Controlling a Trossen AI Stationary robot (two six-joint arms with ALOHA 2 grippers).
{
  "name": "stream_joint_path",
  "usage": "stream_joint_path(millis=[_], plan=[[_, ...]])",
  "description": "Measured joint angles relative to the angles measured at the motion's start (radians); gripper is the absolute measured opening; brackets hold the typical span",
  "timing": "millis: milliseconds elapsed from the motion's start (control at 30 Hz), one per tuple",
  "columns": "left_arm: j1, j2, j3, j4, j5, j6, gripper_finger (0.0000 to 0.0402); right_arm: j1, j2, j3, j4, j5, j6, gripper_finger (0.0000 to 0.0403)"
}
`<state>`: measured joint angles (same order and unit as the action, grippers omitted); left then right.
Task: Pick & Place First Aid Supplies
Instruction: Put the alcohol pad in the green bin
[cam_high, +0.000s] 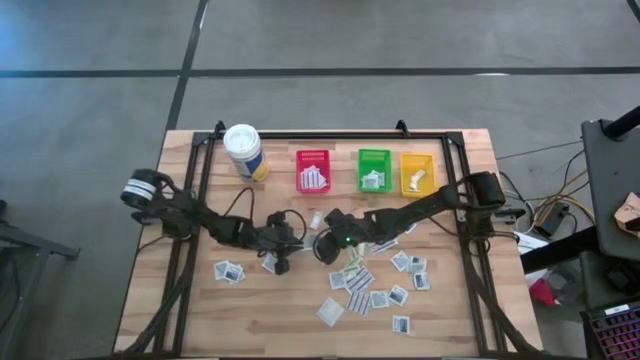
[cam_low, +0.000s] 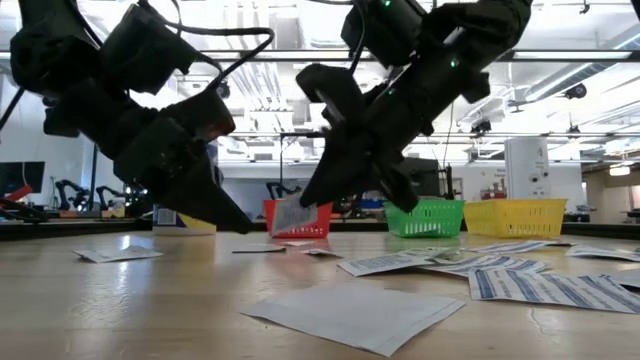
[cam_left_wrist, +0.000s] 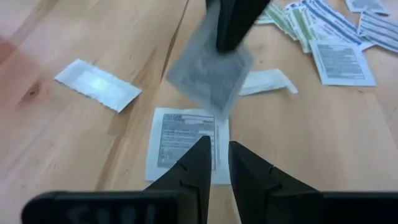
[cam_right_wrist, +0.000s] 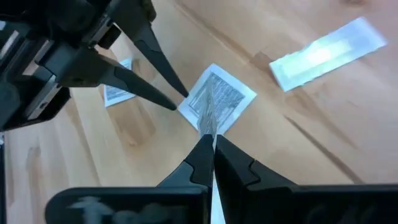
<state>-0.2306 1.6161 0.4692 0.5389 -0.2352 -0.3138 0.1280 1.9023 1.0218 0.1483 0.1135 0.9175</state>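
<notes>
My right gripper (cam_right_wrist: 211, 140), near the table's middle (cam_high: 322, 250), is shut on a small white printed packet (cam_left_wrist: 211, 78) that hangs in the air. My left gripper (cam_left_wrist: 221, 155) stands open just to its left (cam_high: 285, 258), low over the wood, with nothing between its fingers. Its tips point at another printed packet (cam_left_wrist: 186, 143) lying flat on the table. A plain white oblong packet (cam_left_wrist: 96, 84) lies flat beside it. Several more packets (cam_high: 385, 285) are scattered to the near right. My right gripper pinches the packet by its upper corner (cam_left_wrist: 214, 59) between its two fingers, which slant down from the table's right. The packet hangs below the fingers (cam_low: 298, 213), tilted on its corner and clear of the table.
Red (cam_high: 313, 170), green (cam_high: 374, 170) and yellow (cam_high: 417, 172) bins stand in a row along the far edge, each with something white inside. A white canister with a yellow label (cam_high: 244, 150) stands at the far left. Bare wood lies at the near left.
</notes>
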Motion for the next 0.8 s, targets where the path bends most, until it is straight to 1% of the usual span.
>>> stream_joint_path(millis=[300, 533, 667, 800], plan=[[-0.002, -0.001, -0.001, -0.008, 0.000, 0.010, 0.0064, -0.004, -0.108, -0.001, -0.156, 0.097, -0.067, 0.0008], [-0.015, -0.004, 0.002, 0.000, 0.017, 0.012, 0.0064, -0.004, -0.194, -0.006, -0.236, 0.135, -0.180, 0.0008], [-0.018, -0.005, 0.002, 0.006, 0.017, 0.013, 0.0064, -0.007, -0.238, -0.010, -0.299, 0.199, -0.266, 0.0008], [-0.020, -0.011, 0.002, 0.009, 0.036, 0.013, 0.0064, -0.025, -0.285, -0.016, -0.376, 0.203, -0.332, 0.0008]])
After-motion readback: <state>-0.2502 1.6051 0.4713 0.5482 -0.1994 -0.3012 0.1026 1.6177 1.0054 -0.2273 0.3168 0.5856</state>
